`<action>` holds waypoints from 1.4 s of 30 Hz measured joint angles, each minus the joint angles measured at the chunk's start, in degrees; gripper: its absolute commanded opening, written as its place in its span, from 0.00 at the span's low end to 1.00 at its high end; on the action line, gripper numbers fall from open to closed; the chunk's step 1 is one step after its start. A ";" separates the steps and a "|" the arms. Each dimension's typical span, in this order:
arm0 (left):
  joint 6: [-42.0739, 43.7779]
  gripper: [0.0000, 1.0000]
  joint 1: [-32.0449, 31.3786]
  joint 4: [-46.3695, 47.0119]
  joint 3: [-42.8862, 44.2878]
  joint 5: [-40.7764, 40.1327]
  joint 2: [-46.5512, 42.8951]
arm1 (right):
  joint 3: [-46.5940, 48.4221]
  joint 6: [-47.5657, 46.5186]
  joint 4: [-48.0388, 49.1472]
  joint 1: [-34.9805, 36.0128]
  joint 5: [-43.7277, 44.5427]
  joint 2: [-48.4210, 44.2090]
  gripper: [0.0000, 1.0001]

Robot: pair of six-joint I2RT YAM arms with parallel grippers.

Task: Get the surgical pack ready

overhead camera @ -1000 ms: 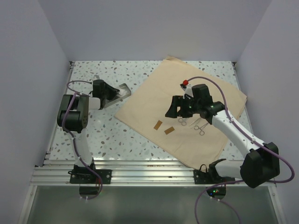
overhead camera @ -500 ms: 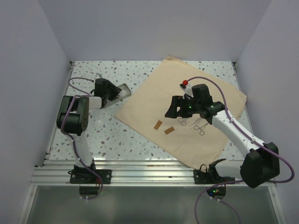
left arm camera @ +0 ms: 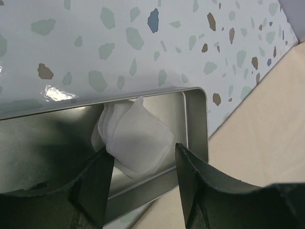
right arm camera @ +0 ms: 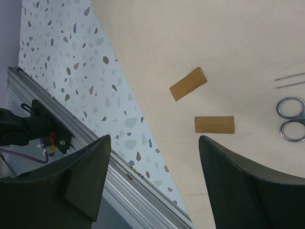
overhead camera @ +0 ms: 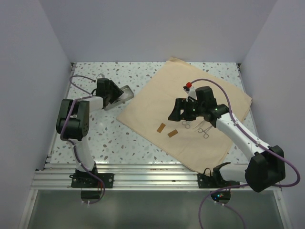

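- Since a second ago, the left gripper (left arm camera: 143, 155) has spread its fingers and shifted a little toward the far edge of the table (overhead camera: 95, 138). The right arm has not moved.
- Now the left gripper's fingers stand apart over the steel tray (left arm camera: 198, 119), clamped on nothing. A folded white gauze pad (left arm camera: 136, 138) lies in the tray between their tips.
- That tray sits on the far left part of the table, just beside the left edge of the cloth (overhead camera: 157, 105). I cannot tell whether they touch.
- Spread flat and turned corner-wise, the tan cloth covers the right half of the table. One corner points at the far edge and another reaches the near edge.
- Over the middle of the cloth the right gripper (right arm camera: 155, 148) hangs with its fingers wide apart and nothing between them.
- Two small brown strips (right arm camera: 188, 83) (right arm camera: 214, 124) lie on the cloth near its near-left edge, close together but apart.
- Steel scissors (right arm camera: 290, 119) lie just right of the strips, with a second ringed tool (overhead camera: 186, 123) close by, partly under the right arm.
- A small red thing (overhead camera: 189, 85) shows on the far side of the right gripper. It is too small to make out.
- A purple cable (overhead camera: 224, 90) loops over the cloth from the right arm.
- A metal rail (overhead camera: 143, 179) runs along the table's near edge.
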 measured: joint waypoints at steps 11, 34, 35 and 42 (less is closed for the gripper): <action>9.16 0.66 -0.48 -8.37 4.90 -3.50 -4.66 | -0.22 0.00 0.26 0.00 -1.01 0.00 0.78; 13.92 0.04 -1.36 -10.97 12.11 -1.84 6.62 | -0.24 0.00 0.35 -0.02 -1.01 0.02 0.78; 13.94 0.04 -1.49 -10.91 12.13 -1.86 6.62 | -0.24 0.00 0.35 -0.02 -1.01 0.02 0.78; 13.97 0.04 -2.67 -10.99 13.60 -1.75 7.72 | -0.24 0.00 0.35 -0.02 -1.01 0.17 0.78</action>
